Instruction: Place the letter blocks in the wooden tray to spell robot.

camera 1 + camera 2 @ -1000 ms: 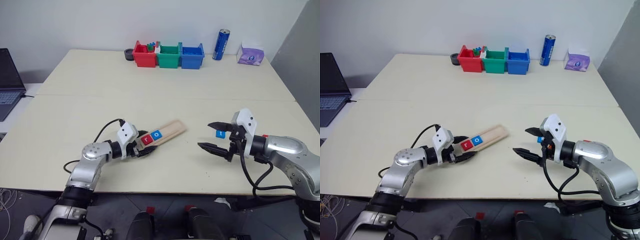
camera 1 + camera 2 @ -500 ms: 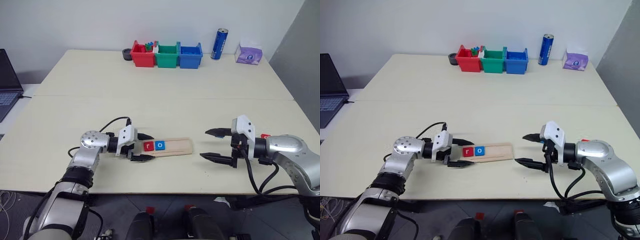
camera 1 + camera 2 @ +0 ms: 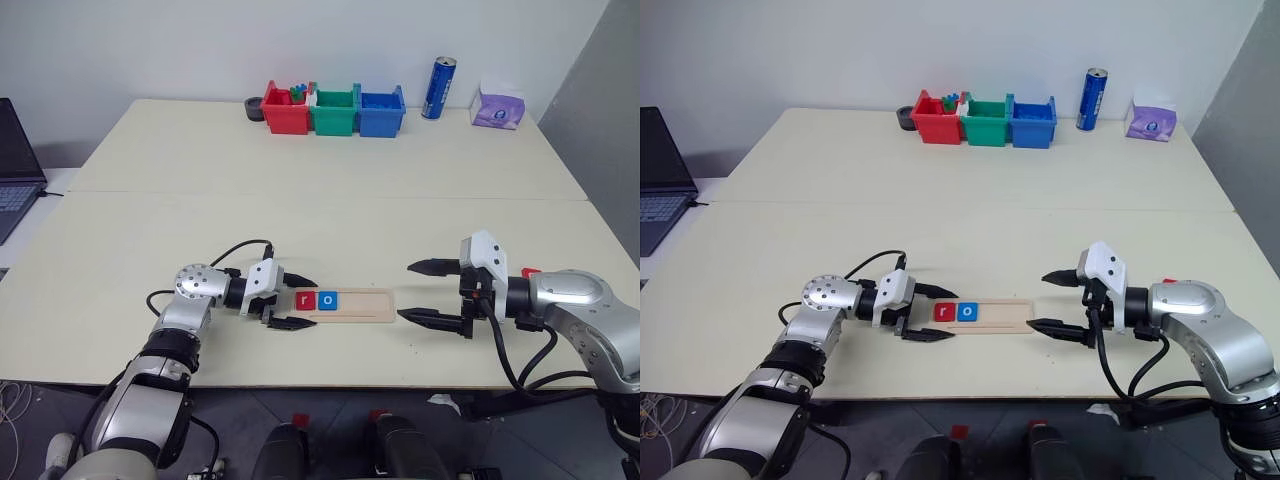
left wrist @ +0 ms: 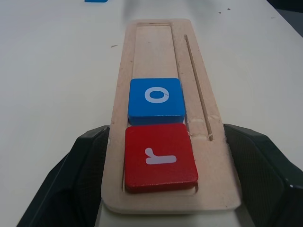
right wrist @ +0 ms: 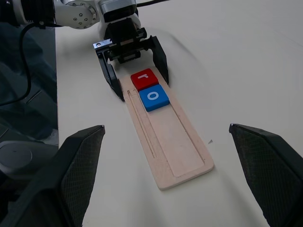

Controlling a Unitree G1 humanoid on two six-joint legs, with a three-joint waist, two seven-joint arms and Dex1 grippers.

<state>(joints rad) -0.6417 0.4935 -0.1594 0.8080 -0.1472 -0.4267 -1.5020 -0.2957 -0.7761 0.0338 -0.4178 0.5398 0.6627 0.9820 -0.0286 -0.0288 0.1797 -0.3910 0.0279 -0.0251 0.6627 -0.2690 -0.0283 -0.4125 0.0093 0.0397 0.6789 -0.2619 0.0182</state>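
Our left gripper (image 3: 291, 303) is spread around the near end of the wooden tray (image 3: 360, 304), fingers straddling it, maybe touching the edges but not clamped. It has swung the tray from a diagonal to lie straight across between both arms. Red r block (image 3: 305, 299) and blue o block (image 3: 329, 299) sit side by side at that end; three slots are bare. Our right gripper (image 3: 434, 292) hangs wide open, holding nothing, just off the tray's far end. We think b goes next.
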